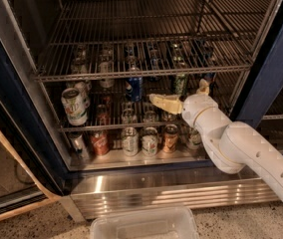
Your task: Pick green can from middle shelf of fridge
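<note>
The fridge (12, 108) stands open, with a dark blue frame. The small dark green can (180, 82) stands upright on the middle shelf (111, 128), right of centre, under the rack above. My gripper (179, 91) reaches in at that height and is open. One pale finger (164, 102) lies left of and below the can, the other fingertip (203, 87) to its right. The can shows in the gap between them, and I cannot tell whether they touch it. My white arm (246, 153) comes in from the lower right.
A blue can (134, 87) and a larger white can with green print (74, 106) share the middle shelf with other cans. Several cans (149, 141) line the bottom. The upper rack (131, 73) hangs just above the gripper. A clear plastic bin (141, 225) sits on the floor in front.
</note>
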`<state>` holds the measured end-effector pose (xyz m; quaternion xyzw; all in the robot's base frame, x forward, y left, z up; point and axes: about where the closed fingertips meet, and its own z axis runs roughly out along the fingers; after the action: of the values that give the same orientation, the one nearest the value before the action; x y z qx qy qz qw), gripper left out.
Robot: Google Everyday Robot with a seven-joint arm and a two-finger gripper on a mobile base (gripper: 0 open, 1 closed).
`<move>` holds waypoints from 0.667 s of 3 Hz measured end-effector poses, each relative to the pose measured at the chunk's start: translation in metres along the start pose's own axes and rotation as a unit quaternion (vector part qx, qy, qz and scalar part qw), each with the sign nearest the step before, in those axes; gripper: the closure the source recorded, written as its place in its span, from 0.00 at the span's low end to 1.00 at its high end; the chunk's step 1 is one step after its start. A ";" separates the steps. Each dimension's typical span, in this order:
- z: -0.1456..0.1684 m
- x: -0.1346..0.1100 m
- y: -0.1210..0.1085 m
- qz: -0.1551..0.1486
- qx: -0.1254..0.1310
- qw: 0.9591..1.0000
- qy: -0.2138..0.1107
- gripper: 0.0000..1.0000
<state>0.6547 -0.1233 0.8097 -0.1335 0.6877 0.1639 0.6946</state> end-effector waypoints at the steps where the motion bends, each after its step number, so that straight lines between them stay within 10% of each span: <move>1: 0.000 0.000 0.000 0.000 0.000 1.000 0.000 0.00; 2: 0.011 -0.002 -0.001 -0.004 -0.003 1.000 -0.010 0.00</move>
<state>0.6646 -0.1199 0.8122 -0.1370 0.6797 0.1643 0.7016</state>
